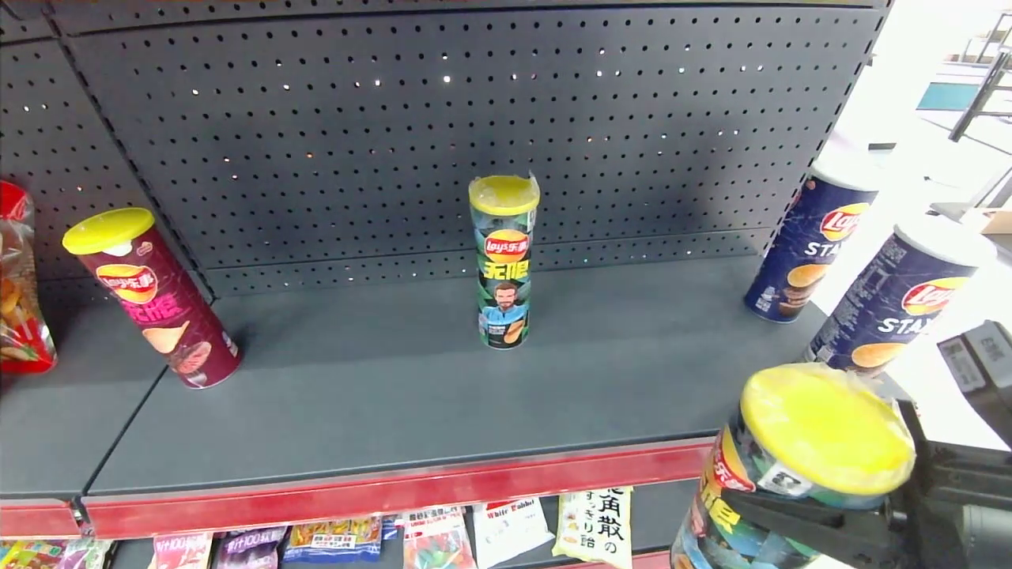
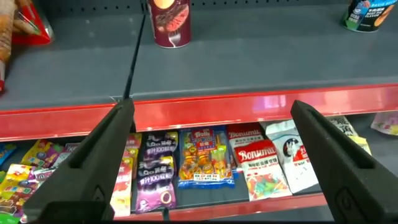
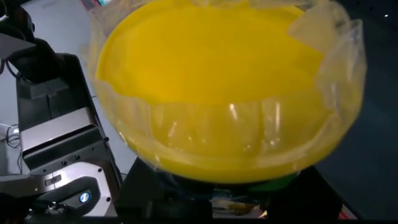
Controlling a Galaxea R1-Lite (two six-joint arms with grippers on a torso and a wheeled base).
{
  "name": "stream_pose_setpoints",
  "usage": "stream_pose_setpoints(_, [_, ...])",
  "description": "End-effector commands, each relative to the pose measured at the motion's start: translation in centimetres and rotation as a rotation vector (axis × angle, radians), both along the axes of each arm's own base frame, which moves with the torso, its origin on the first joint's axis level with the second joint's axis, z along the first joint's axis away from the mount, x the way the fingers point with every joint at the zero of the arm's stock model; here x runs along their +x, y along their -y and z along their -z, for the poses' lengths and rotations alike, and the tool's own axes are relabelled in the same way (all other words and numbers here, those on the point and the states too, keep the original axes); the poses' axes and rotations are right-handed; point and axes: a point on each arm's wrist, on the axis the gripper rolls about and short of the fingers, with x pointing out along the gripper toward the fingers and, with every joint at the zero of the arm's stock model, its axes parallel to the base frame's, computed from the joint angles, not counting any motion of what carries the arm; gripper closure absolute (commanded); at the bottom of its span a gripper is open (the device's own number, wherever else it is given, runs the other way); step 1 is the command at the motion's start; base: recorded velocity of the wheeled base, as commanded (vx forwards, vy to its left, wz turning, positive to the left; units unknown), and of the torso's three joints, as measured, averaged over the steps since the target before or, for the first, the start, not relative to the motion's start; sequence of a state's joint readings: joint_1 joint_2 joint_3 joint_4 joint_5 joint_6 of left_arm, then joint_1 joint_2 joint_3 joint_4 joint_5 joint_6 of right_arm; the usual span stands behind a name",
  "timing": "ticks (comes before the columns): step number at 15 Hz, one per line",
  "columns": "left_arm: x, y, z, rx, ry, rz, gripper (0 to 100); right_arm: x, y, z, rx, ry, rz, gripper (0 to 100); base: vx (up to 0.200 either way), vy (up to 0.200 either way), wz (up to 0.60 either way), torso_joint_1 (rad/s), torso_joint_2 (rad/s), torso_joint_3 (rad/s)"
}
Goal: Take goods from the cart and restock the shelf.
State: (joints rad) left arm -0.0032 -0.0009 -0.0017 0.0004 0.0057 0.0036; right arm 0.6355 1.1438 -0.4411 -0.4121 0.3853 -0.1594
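A chip can with a yellow lid (image 1: 826, 431) is at the lower right, in front of the shelf's red front rail (image 1: 395, 490) with its lid higher than the shelf board. My right gripper (image 1: 798, 518) is shut on the can's body just under the lid. The same yellow lid (image 3: 217, 81) and its plastic wrap sit close up in the right wrist view. A matching green-and-black can (image 1: 504, 261) stands upright mid-shelf on the dark grey shelf board (image 1: 379, 395). My left gripper (image 2: 211, 168) is open with nothing between its fingers, facing the red rail (image 2: 249, 106).
A maroon can (image 1: 150, 296) stands at the left of the shelf, and two blue cans (image 1: 806, 245) (image 1: 901, 300) stand at its right end. Red snack bags (image 1: 20, 292) lie at the far left. Snack bags (image 2: 205, 158) fill the lower shelf. Pegboard (image 1: 443, 118) backs the shelf.
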Motion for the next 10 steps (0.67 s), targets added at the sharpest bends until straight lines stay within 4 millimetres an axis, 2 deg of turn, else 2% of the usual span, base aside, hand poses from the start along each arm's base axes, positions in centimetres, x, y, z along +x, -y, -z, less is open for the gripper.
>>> stream_pose_setpoints(1, [0.0, 0.0, 0.0, -0.002, -0.002, -0.001, 0, 0.5, -0.4, -0.2, -0.003, -0.002, -0.003, 100, 0.0, 0.0, 0.0, 0.0, 0.0, 0.0])
stream_pose_setpoints(3, [0.1, 0.0, 0.0, 0.003, -0.01, 0.003, 0, 0.8, -0.6, -0.6, 0.004, 0.006, -0.001, 100, 0.0, 0.0, 0.0, 0.0, 0.0, 0.0])
stream_pose_setpoints(6, [0.4, 0.0, -0.2, 0.02, -0.051, 0.023, 0, 0.8, -0.5, -0.1, -0.009, -0.007, 0.006, 100, 0.0, 0.0, 0.0, 0.0, 0.0, 0.0])
stream_pose_setpoints(7, [0.2, 0.0, -1.4, 0.027, -0.021, 0.052, 0, 1.2, -0.8, -0.2, -0.012, -0.011, 0.011, 100, 0.0, 0.0, 0.0, 0.0, 0.0, 0.0])
stream_pose_setpoints(8, [0.6, 0.1, -6.0, 0.026, -0.003, 0.085, 0, 1.3, -0.9, -0.5, -0.004, -0.002, 0.013, 100, 0.0, 0.0, 0.0, 0.0, 0.0, 0.0])
stream_pose_setpoints(9, [2.7, 0.2, -12.9, -0.012, 0.011, 0.11, 0, 2.0, -1.4, -1.0, 0.0, 0.001, 0.013, 100, 0.0, 0.0, 0.0, 0.0, 0.0, 0.0])
stream_pose_setpoints(10, [3.8, 0.3, -15.3, -0.018, 0.01, 0.148, 0, 2.4, -1.7, -1.2, 0.001, 0.003, 0.013, 100, 0.0, 0.0, 0.0, 0.0, 0.0, 0.0])
